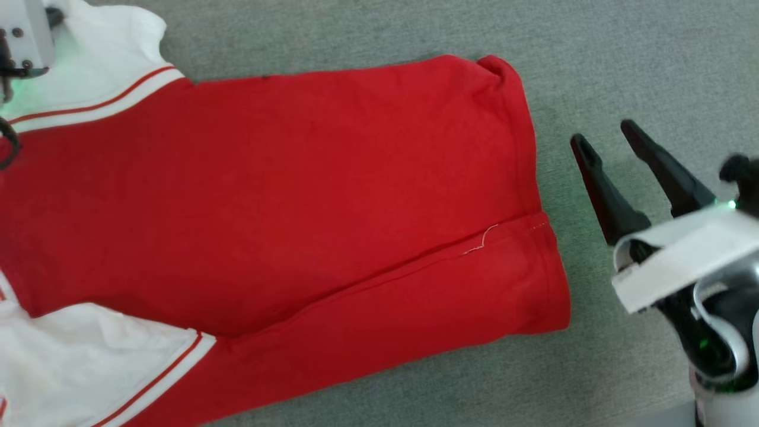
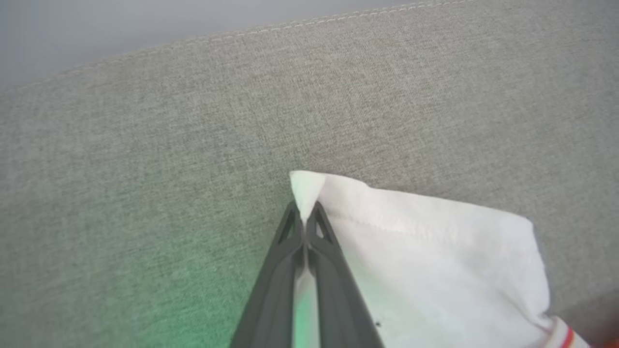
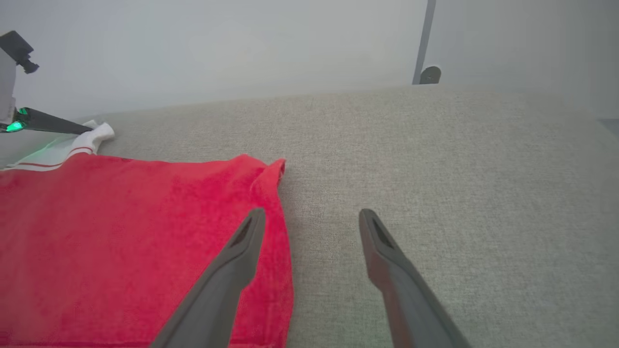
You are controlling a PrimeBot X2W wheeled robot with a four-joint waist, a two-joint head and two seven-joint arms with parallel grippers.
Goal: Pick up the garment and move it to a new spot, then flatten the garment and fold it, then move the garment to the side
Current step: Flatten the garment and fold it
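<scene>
The garment, red with white striped-trim sleeves, lies partly folded on the grey fabric surface, its plain red side up and its hem toward the right. In the left wrist view my left gripper is shut on the corner of a white sleeve; its white housing sits over that far-left sleeve in the head view. My right gripper hangs open just right of the hem, apart from the cloth, and in its own wrist view its left finger overlaps the hem's red edge.
The grey upholstered surface has a stitched far edge beyond the pinched sleeve. A pale wall with a dark vertical bar rises behind it. Bare fabric stretches to the right of the hem.
</scene>
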